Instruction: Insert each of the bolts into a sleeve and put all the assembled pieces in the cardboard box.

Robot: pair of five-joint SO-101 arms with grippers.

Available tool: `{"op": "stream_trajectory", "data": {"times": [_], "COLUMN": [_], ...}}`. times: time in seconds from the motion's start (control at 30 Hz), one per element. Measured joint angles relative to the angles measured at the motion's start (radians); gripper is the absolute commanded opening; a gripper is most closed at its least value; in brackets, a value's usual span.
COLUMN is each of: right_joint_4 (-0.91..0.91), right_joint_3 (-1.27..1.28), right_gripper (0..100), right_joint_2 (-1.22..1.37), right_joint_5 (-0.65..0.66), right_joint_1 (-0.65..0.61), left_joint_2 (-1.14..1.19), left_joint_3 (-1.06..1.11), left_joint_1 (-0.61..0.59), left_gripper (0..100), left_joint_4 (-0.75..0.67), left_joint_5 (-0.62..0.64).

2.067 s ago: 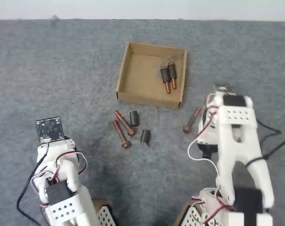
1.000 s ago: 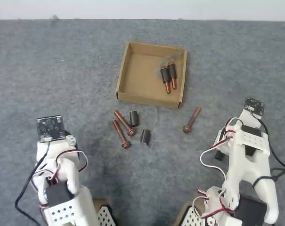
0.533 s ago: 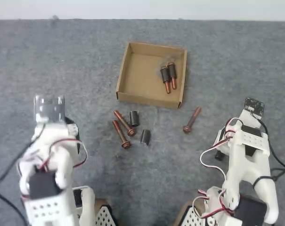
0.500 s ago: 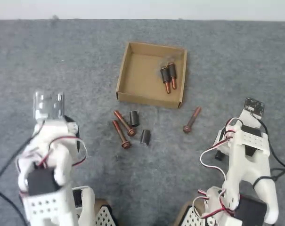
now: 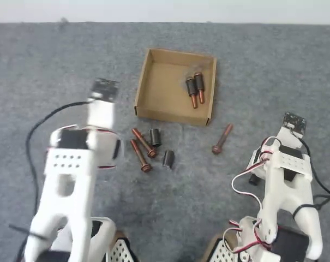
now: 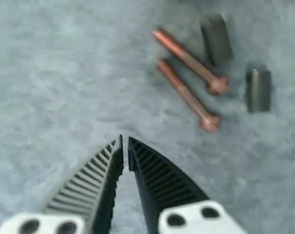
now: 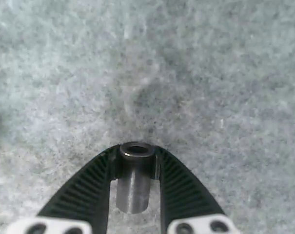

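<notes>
The cardboard box (image 5: pixel 173 115) holds two bolts with sleeves on them (image 5: pixel 195 90). In front of it on the carpet lie two copper bolts (image 5: pixel 141 148) side by side, two dark sleeves (image 5: pixel 155 137) (image 5: pixel 168 158), and a third bolt (image 5: pixel 222 138) farther right. My left gripper (image 5: pixel 117 149) hovers just left of the bolt pair, shut and empty. Its wrist view has the left gripper (image 6: pixel 125 142) short of the bolts (image 6: pixel 188 61) (image 6: pixel 186 95) and sleeves (image 6: pixel 216 39) (image 6: pixel 259 89). My right gripper (image 7: pixel 136 157) is shut on a sleeve (image 7: pixel 134 187), low over bare carpet at the front right (image 5: pixel 256 177).
Grey carpet covers the whole table. A pale wall edge runs along the back. Both arm bases stand at the front edge, with open carpet between them.
The left arm has swung forward and right, from the front left to beside the bolt pair. The right arm pulled back from the lone bolt early on, then stayed still.
</notes>
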Motion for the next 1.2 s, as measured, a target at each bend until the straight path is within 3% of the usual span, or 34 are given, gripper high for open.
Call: {"op": "stream_trajectory", "data": {"times": [0.2, 0.37, 0.53, 0.87, 0.97, 1.2], "right_joint_4": [0.0, 0.0, 0.0, -0.037, -0.037, -0.037], "right_joint_3": [0.0, 0.0, 0.0, 0.006, 0.006, 0.006], "right_gripper": [0.6, 0.6, 0.6, 0.6, 0.6, 0.6], "right_joint_2": [0.0, 0.0, 0.0, 0.0, 0.0, 0.0], "right_joint_5": [0.0, 0.0, 0.0, 0.0, 0.0, 0.0], "right_joint_1": [0.0, 0.0, 0.0, 0.0, 0.0, 0.0], "left_joint_2": [0.063, 0.064, 0.066, 0.068, 0.068, 0.068], "left_joint_3": [0.0, 0.028, 0.127, 0.272, 0.29, 0.29], "left_joint_1": [0.17, 0.238, 0.242, 0.219, 0.216, 0.216], "left_gripper": [2, 10, 12, 8, 1, 1], "left_joint_4": [-0.058, -0.071, -0.146, -0.408, -0.442, -0.43], "left_joint_5": [-0.19, -0.509, -0.786, -0.812, -0.756, -0.572]}}
